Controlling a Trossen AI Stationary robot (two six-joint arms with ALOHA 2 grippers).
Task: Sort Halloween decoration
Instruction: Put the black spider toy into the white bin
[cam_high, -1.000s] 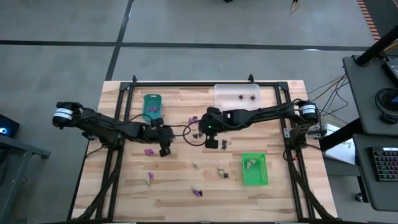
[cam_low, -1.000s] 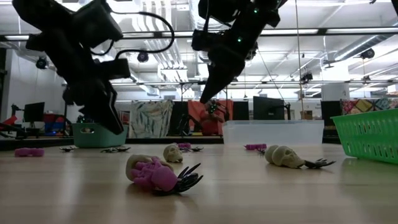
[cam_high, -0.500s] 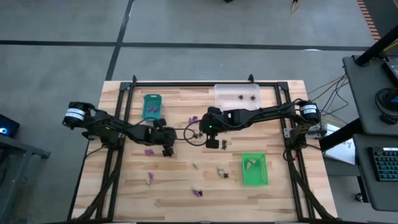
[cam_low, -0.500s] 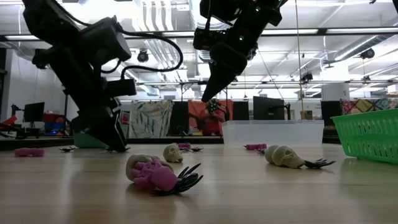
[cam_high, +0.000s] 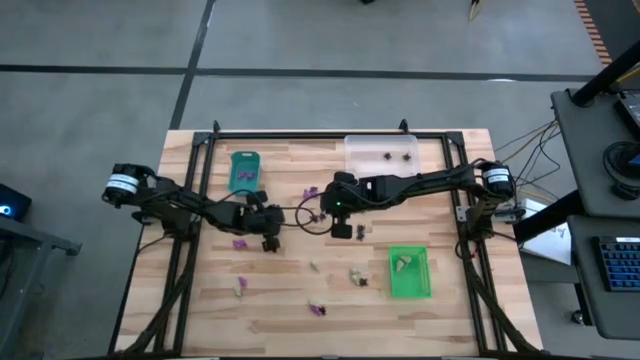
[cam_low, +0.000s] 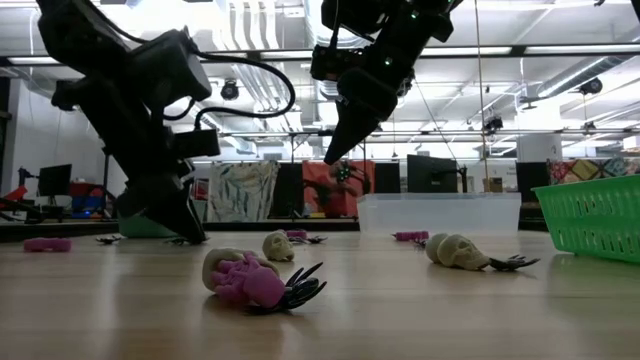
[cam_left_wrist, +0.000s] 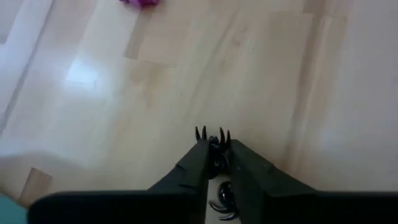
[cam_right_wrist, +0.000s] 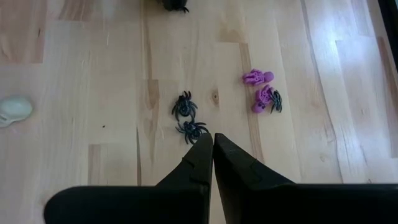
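In the left wrist view alone, the left end effector (cam_left_wrist: 217, 149) is clamped on a black spider (cam_left_wrist: 214, 138).

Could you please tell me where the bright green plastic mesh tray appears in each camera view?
High view: bright green plastic mesh tray, lower right of the table, nearer the right arm.
Low view: its mesh wall at the picture's right edge.
Left wrist view: not in it.
Right wrist view: not in it.
Shared landmark: the clear plastic rectangular tray, at the table's far edge.
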